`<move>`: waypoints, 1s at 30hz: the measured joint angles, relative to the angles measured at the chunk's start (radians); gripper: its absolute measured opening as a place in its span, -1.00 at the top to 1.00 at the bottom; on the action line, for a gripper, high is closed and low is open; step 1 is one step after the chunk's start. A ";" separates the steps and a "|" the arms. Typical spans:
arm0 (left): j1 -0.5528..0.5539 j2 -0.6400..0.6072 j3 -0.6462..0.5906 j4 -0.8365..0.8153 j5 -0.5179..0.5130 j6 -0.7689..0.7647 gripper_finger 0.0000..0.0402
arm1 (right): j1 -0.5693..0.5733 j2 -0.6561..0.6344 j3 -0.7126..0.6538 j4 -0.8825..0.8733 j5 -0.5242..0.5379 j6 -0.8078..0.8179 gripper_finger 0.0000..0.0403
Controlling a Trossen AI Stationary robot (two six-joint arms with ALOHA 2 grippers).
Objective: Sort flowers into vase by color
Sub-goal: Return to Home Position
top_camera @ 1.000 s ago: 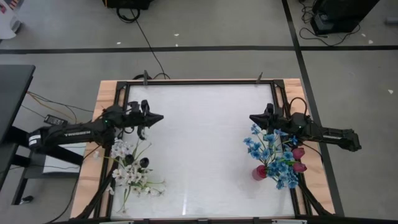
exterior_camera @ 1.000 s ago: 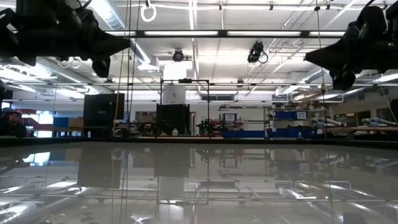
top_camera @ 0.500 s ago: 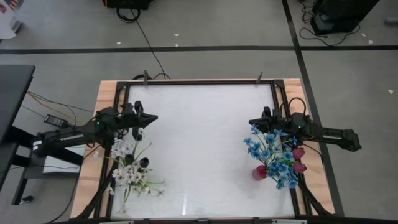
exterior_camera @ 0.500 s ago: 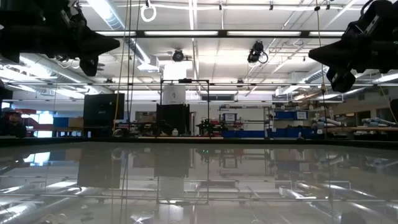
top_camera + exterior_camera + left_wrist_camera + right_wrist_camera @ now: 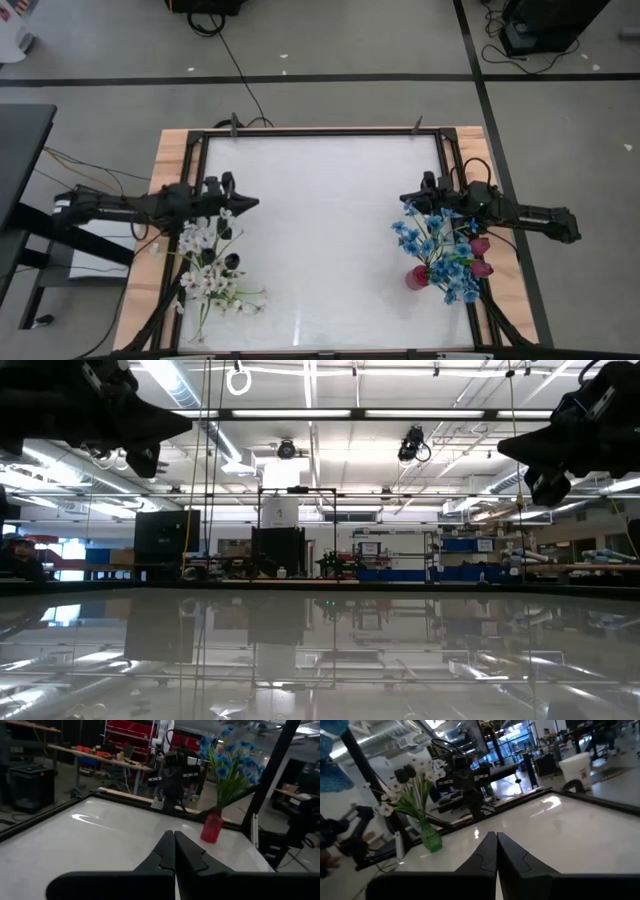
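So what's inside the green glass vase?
White small-blossom flowers and dark near-black buds on green stems stand in the green glass vase. From above, the blossoms cover its mouth, so the stem ends inside cannot be seen.

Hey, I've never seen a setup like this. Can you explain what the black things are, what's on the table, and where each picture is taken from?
This is a robot with two dark jointed arms working at a white table. One picture looks straight down from above. One looks level across the shiny tabletop into a workshop. The other two come from cameras on the arms' wrists.

The left gripper and the right gripper are two-finger pincers. Both are shut, hold nothing, and hover above the table near its sides.

By the left arm stands a green vase holding white small-blossom sprays and dark near-black buds. By the right arm stands a red vase holding blue blossom clusters and dark red tulips.
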 joint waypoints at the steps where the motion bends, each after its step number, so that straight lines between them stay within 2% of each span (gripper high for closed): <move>1: -0.023 -0.004 0.000 0.000 -0.028 0.008 1.00 | 0.002 0.000 0.000 -0.001 0.000 0.015 0.95; 4: -0.084 -0.005 0.000 -0.002 -0.092 0.032 1.00 | 0.010 0.000 0.000 -0.033 -0.004 0.074 0.95; 8: -0.125 -0.015 0.000 -0.042 -0.124 0.057 1.00 | 0.031 -0.001 0.000 -0.036 -0.043 0.082 0.95; 19: -0.125 -0.190 0.000 -0.224 -0.099 0.112 1.00 | 0.045 0.000 0.000 -0.037 -0.010 0.045 0.94; 24: -0.088 -0.258 -0.053 -0.170 -0.099 0.142 1.00 | 0.044 0.000 0.000 -0.038 0.044 0.018 0.94; 30: -0.022 -0.292 -0.135 -0.099 -0.037 0.119 1.00 | 0.044 0.000 0.000 -0.038 0.030 0.043 0.94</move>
